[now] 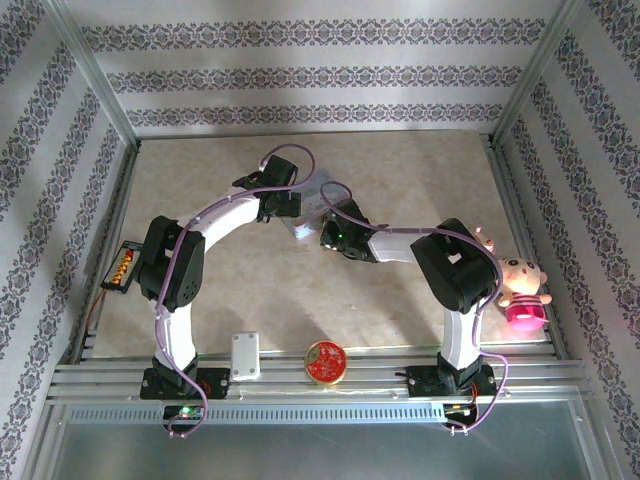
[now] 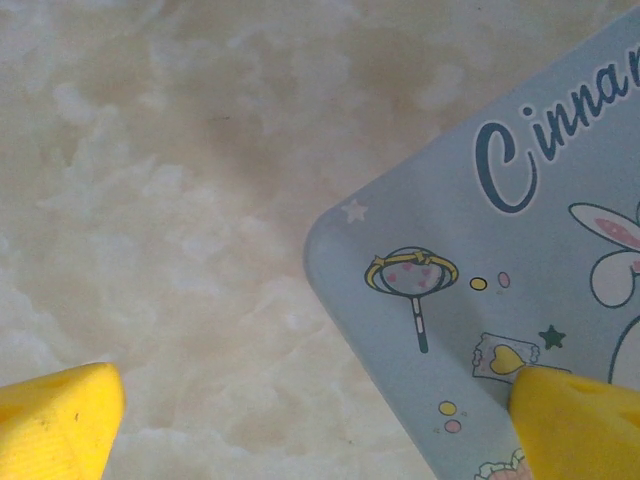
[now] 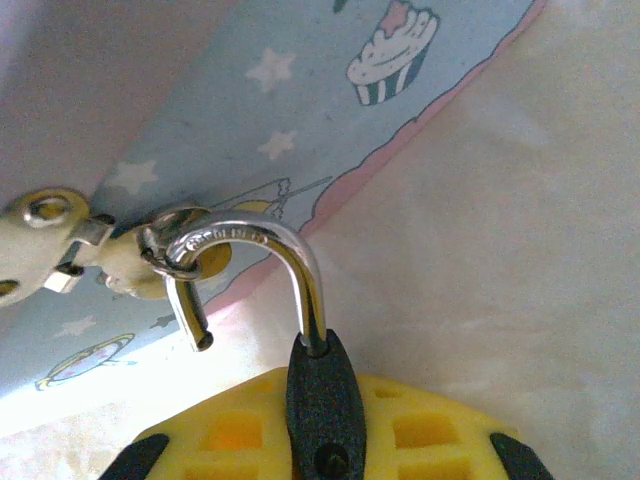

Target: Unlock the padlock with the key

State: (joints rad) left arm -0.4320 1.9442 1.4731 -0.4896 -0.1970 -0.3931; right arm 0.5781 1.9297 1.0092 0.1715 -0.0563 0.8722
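Note:
The small dark padlock (image 3: 322, 400) is pinched between the yellow fingers (image 3: 430, 435) of my right gripper (image 3: 325, 425), which is shut on its body. Its chrome shackle (image 3: 262, 240) stands swung open, the free end out of the body and still hooked through a metal ring (image 3: 160, 250) on the clasp of the pale blue cartoon tin (image 3: 250, 110). My left gripper (image 2: 315, 420) is open over the tin's corner (image 2: 520, 250), one finger (image 2: 575, 420) above the lid and the other above the table. Both grippers meet at the tin (image 1: 313, 192) mid-table. The key is out of view.
A pink plush toy (image 1: 520, 285) lies at the right edge. A red round tin (image 1: 325, 362) and a small white box (image 1: 244, 355) sit by the near rail. A black holder with orange parts (image 1: 122, 267) is at the left edge.

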